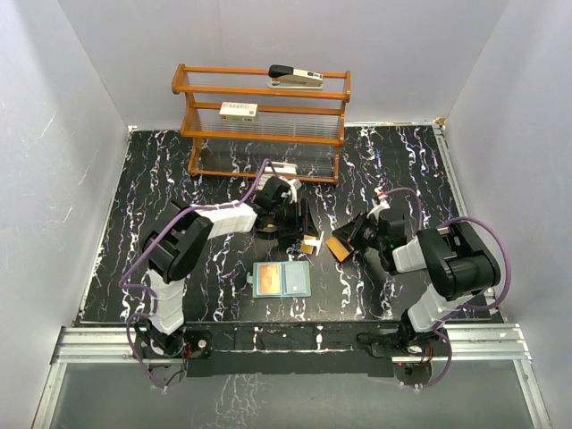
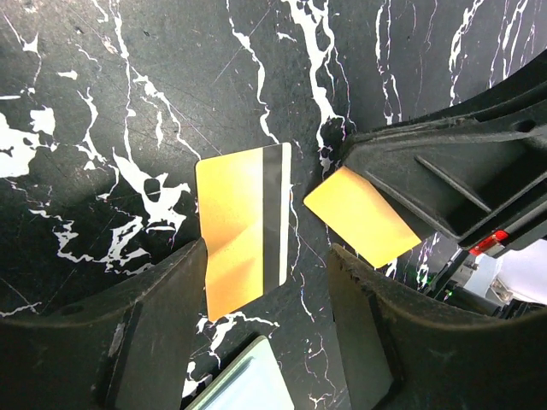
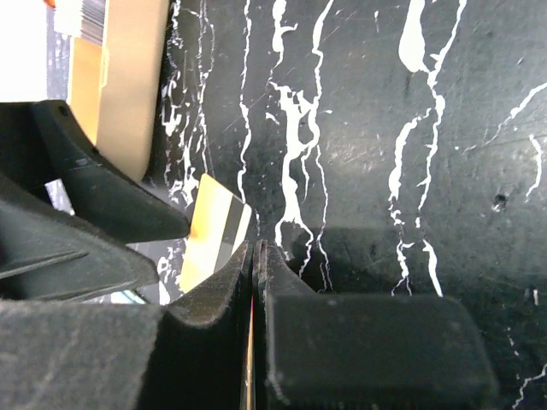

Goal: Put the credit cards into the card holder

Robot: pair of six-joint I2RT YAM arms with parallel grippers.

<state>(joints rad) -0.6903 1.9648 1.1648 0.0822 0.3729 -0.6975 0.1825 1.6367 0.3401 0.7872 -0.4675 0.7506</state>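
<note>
Two gold cards are in view. One, with a dark stripe along one long side (image 2: 244, 226), sits on the black marbled table (image 1: 161, 188) between the fingers of the left gripper (image 2: 265, 269). Those fingers are spread wide and do not clamp it, though the left finger covers its near corner. The other, a plain gold card (image 2: 359, 215), is pinched at one end by the right gripper (image 1: 345, 243), whose fingers are pressed together with only the card's thin edge showing between them in the right wrist view. The two cards lie just beside each other but apart.

One card holder (image 1: 282, 279) lies opened flat, at 7 o'clock from the cards and near them. Its left half shows an orange tint, too small to tell what it is.

At 12 o'clock, against the back wall, stands one wooden shelf (image 1: 264, 125) with one stapler (image 1: 297, 76) on top and one white box (image 1: 238, 111) on the middle level.

Both arms meet at the table's centre. Bare table lies at 9 o'clock and 3 o'clock towards the white side walls, and between the holder and the near edge.
</note>
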